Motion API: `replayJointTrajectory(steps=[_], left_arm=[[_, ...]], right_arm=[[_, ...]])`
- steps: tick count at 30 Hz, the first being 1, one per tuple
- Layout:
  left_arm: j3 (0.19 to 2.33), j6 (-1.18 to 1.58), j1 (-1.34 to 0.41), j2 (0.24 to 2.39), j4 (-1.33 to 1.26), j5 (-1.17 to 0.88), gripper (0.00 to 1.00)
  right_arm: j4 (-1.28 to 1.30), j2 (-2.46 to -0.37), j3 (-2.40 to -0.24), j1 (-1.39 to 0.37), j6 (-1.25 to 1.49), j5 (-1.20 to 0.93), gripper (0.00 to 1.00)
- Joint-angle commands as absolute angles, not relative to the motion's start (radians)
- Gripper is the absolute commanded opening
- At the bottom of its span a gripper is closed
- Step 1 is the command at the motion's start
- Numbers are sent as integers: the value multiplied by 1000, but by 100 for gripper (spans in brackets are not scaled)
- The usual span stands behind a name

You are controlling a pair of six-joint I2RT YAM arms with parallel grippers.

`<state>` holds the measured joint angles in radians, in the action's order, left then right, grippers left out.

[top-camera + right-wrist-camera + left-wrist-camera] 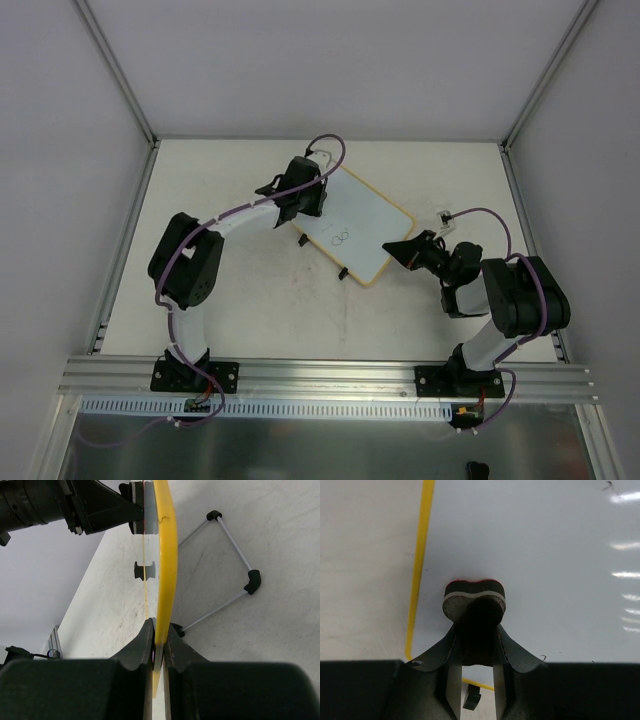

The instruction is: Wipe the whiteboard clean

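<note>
- Jaws of the right gripper are clamped on the thin edge of the whiteboard, pinching its frame between two smooth, dark fingers.
- Jaws of the left gripper are closed on a small eraser, which is pressed flat against the board's face near one framed edge.
- Small and rectangular with rounded corners, the whiteboard has a glossy white face that catches streaks of light. Its narrow frame reads tan from above and bright yellow close up.
- It stands near the middle of the table between the two arms, turned at an angle and propped on its lower edge.
- Small dark scribbles mark the face toward the lower edge, and a few faint dark specks show in the left wrist view.
- Two small black feet clip the lower edge.
- The eraser is layered, with a red back, a black band, a thin white line and a grey felt pad with a wavy outline.
- A thin wire stand of pale metal rod with black corner caps reaches out from the board's back onto the table.
- The table is matte off-white and lightly scuffed, with a ribbed aluminium rail carrying both arm bases at its near edge.
</note>
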<state>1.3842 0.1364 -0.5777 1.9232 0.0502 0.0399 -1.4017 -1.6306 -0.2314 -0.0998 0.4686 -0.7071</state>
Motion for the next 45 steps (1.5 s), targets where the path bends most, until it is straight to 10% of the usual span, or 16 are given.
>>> replayJointTrajectory(steps=[1, 23, 45], left_arm=[[1278, 189, -695, 1965, 20, -6, 0], [1158, 222, -942, 1994, -233, -6, 0], [973, 353, -594, 1919, -196, 150, 0]], right_arm=[[-1532, -1635, -216, -97, 327, -684, 0], [-1531, -1635, -221, -95, 330, -689, 0], [-1531, -1640, -221, -95, 331, -692, 0]])
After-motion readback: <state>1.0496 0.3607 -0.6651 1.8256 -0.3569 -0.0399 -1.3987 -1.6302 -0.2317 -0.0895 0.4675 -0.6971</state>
